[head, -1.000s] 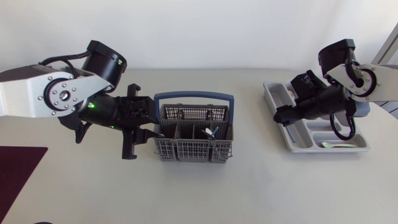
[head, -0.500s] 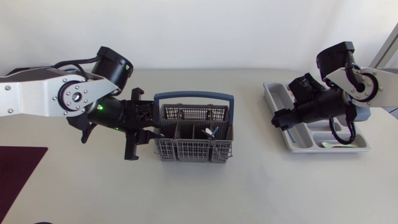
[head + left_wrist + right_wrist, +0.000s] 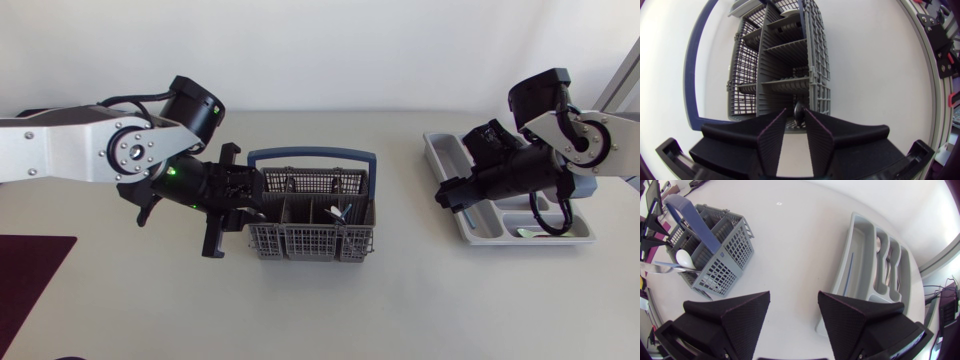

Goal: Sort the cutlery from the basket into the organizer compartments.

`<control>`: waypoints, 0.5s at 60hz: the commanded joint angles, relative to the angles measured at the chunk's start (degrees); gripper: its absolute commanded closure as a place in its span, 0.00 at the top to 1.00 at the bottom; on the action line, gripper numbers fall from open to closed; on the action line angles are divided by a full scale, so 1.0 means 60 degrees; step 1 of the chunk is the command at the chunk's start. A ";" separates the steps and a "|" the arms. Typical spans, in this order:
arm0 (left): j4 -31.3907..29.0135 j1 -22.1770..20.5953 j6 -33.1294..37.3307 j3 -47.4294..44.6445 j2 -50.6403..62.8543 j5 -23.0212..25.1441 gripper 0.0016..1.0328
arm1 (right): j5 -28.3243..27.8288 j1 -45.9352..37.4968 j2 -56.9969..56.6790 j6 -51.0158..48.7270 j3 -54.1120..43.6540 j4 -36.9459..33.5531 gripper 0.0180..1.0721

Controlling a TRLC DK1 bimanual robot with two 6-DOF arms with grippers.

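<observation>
The grey cutlery basket [image 3: 310, 240] with a blue handle [image 3: 312, 155] stands mid-table; silvery cutlery [image 3: 340, 212] sticks up in its right part. My left gripper [image 3: 250, 203] is at the basket's left end. In the left wrist view its fingers [image 3: 772, 137] stand a narrow gap apart, still open, and a dark cutlery end [image 3: 798, 111] rises from the nearest compartment right at the tips. The grey organizer [image 3: 447, 160] lies at the right with cutlery [image 3: 890, 265] in its compartments. My right gripper [image 3: 452, 195] hangs open and empty by the organizer's left edge.
A dark maroon mat [image 3: 30, 280] lies at the table's front left corner. Bare tabletop [image 3: 410, 230] separates basket and organizer. In the right wrist view a spoon [image 3: 682, 259] pokes out of the basket [image 3: 715, 255], and the right gripper [image 3: 793, 300] is over bare table.
My left arm has barely moved, its gripper still at the basket's left end, and its fingers have drawn closer together. The right arm has barely shifted.
</observation>
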 commanded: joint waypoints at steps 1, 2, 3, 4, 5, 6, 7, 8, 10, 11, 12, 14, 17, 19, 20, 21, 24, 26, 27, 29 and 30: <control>-0.0413 -0.0105 0.0521 0.0519 0.0375 0.0021 0.25 | -0.0016 0.0051 -0.0115 -0.0097 -0.0299 -0.0057 0.67; -0.0515 -0.0105 0.0536 0.0592 0.0418 0.0021 0.24 | -0.0016 0.0051 -0.0115 -0.0097 -0.0299 -0.0057 0.67; -0.0618 -0.0105 0.0550 0.0680 0.0492 0.0021 0.24 | -0.0016 0.0051 -0.0115 -0.0097 -0.0299 -0.0057 0.66; -0.0896 -0.0105 0.0624 0.0871 0.0594 0.0021 0.23 | -0.0016 0.0051 -0.0115 -0.0126 -0.0314 -0.0057 0.67; -0.1014 -0.0120 0.0667 0.0944 0.0653 0.0021 0.22 | -0.0016 0.0051 -0.0115 -0.0126 -0.0314 -0.0057 0.67; -0.1087 -0.0105 0.0697 0.1002 0.0697 0.0021 0.21 | -0.0016 0.0036 -0.0115 -0.0126 -0.0314 -0.0057 0.67; -0.1189 -0.0105 0.0726 0.1061 0.0770 0.0021 0.19 | -0.0016 0.0036 -0.0115 -0.0126 -0.0328 -0.0057 0.67; -0.1233 -0.0105 0.0741 0.1105 0.0829 0.0021 0.18 | -0.0031 0.0036 -0.0129 -0.0141 -0.0343 -0.0057 0.67; -0.1306 -0.0105 0.0741 0.1178 0.0931 0.0021 0.17 | -0.0031 0.0021 -0.0129 -0.0170 -0.0372 -0.0043 0.67; -0.1350 -0.0105 0.0741 0.1222 0.0990 0.0021 0.17 | -0.0031 -0.0008 -0.0129 -0.0185 -0.0387 -0.0043 0.67; -0.1380 -0.0105 0.0741 0.1237 0.1019 0.0021 0.16 | -0.0045 -0.0008 -0.0115 -0.0185 -0.0387 -0.0043 0.67; -0.1438 -0.0105 0.0741 0.1325 0.1122 0.0021 0.14 | -0.0060 -0.0023 -0.0100 -0.0199 -0.0431 -0.0013 0.67; -0.1585 -0.0105 0.0755 0.1457 0.1283 0.0021 0.14 | -0.0074 -0.0066 -0.0085 -0.0243 -0.0475 0.0016 0.67; -0.1658 -0.0105 0.0755 0.1530 0.1341 0.0021 0.14 | -0.0089 -0.0081 -0.0085 -0.0258 -0.0490 0.0016 0.67; -0.1746 -0.0105 0.0770 0.1588 0.1415 0.0021 0.13 | -0.0104 -0.0096 -0.0085 -0.0273 -0.0504 0.0031 0.67; -0.1775 -0.0105 0.0770 0.1632 0.1429 0.0021 0.12 | -0.0104 -0.0096 -0.0085 -0.0273 -0.0504 0.0031 0.67; -0.1892 -0.0120 0.0770 0.1764 0.1546 0.0021 0.09 | -0.0177 -0.0154 -0.0085 -0.0331 -0.0519 0.0031 0.67; -0.1995 -0.0120 0.0785 0.1823 0.1590 0.0035 0.07 | -0.0192 -0.0169 -0.0085 -0.0331 -0.0519 0.0031 0.67; -0.2010 -0.0120 0.0785 0.1852 0.1605 0.0035 0.05 | -0.0192 -0.0184 -0.0085 -0.0331 -0.0519 0.0031 0.67; -0.2024 -0.0120 0.0785 0.1925 0.1620 0.0035 0.03 | -0.0206 -0.0198 -0.0085 -0.0360 -0.0548 0.0031 0.67; -0.2024 -0.0105 0.0785 0.1955 0.1620 0.0035 0.03 | -0.0206 -0.0213 -0.0085 -0.0390 -0.0548 0.0031 0.67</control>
